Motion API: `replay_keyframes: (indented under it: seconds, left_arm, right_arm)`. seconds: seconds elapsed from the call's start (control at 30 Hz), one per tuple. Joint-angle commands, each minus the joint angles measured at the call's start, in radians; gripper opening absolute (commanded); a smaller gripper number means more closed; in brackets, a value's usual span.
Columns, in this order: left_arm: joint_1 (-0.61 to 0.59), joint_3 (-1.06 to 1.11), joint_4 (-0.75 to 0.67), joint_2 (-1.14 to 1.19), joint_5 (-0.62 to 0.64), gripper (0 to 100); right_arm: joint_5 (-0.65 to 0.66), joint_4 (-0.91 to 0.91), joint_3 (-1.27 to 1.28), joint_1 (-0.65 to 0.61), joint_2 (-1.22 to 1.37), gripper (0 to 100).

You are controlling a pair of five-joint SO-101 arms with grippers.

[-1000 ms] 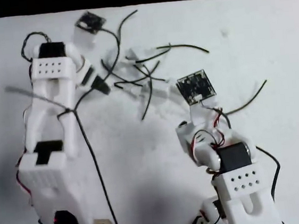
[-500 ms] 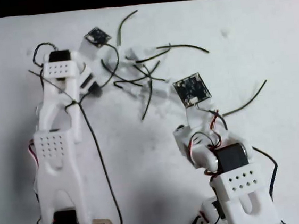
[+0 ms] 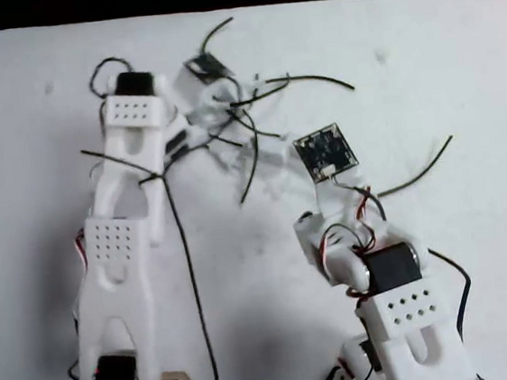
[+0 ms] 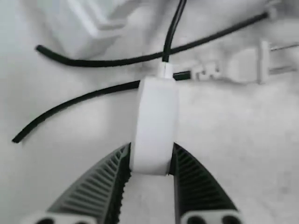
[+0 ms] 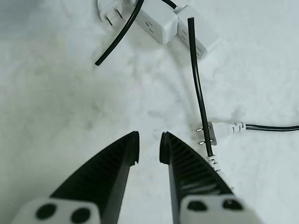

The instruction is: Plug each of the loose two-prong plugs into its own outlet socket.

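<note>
White table beneath 2 arms, with a tangle of black cords at its far middle. Left gripper: jaws closed tight on the near end of a white corded block, held edge-on just above the table; whether plug or socket, impossible to tell from this edge. Thin black lead running from the block's far end. Just beyond the block, a loose two-prong plug lying flat on the table, its 2 bare prongs seated in nothing. Right gripper: jaws parted by a narrow gap, gripping nothing, low over bare table. Close beside one finger, a second two-prong plug, flat on the table, prongs free, crossed by a long black cord. Farther ahead, a first outlet block and a second outlet block, side by side and touching; on the first, 1 pair of slots open to view, with no prongs in them. Next to the first block, a third two-prong plug, prongs clear of any slot.
</note>
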Motion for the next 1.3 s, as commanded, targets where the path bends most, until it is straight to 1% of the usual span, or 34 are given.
replay_keyframes:
  seconds: [0.0, 0.2, 0.33, 0.43, 0.6, 0.77, 0.87, 0.97, 1.1, 1.2, 1.27]
  left_arm:
    - [0.024, -0.029, 0.054, -0.027, 0.008, 2]
    - [0.018, 0.025, 0.054, -0.042, 0.026, 2]
    - [0.021, 0.126, 0.054, -0.162, 0.066, 2]
    - [0.028, 0.288, 0.054, -0.308, 0.087, 2]
    - [0.033, 0.612, 0.044, -0.576, 0.061, 2]
    - [0.027, 0.933, -0.023, -0.874, 0.06, 2]
    - [0.033, 1.168, -0.118, -1.036, 0.06, 2]
    - [0.047, 1.447, -0.295, -1.173, 0.058, 2]
    - [0.079, 1.801, -0.512, -1.328, -0.025, 2]
    - [0.077, 1.97, -0.638, -1.428, -0.049, 3]
    - [0.076, 2.039, -0.68, -1.488, -0.052, 8]
  right_arm:
    - [0.009, -0.016, -0.009, -0.004, -0.01, 8.4]
    - [0.009, -0.015, -0.009, -0.004, -0.012, 8.4]
    - [0.009, -0.015, -0.009, -0.004, -0.012, 8.4]
    - [0.009, -0.013, -0.009, -0.004, -0.012, 8.4]
    - [0.009, -0.012, -0.009, -0.007, -0.012, 8.4]
    - [0.009, -0.013, -0.009, -0.004, -0.012, 8.4]
    - [0.009, -0.013, -0.009, -0.005, -0.012, 8.4]
    - [0.009, -0.013, -0.009, -0.007, -0.012, 8.4]
    - [0.009, -0.013, -0.009, -0.007, -0.012, 8.4]
    - [0.009, -0.013, -0.009, -0.007, -0.012, 8.4]
    - [0.009, -0.015, -0.009, -0.007, -0.012, 8.4]
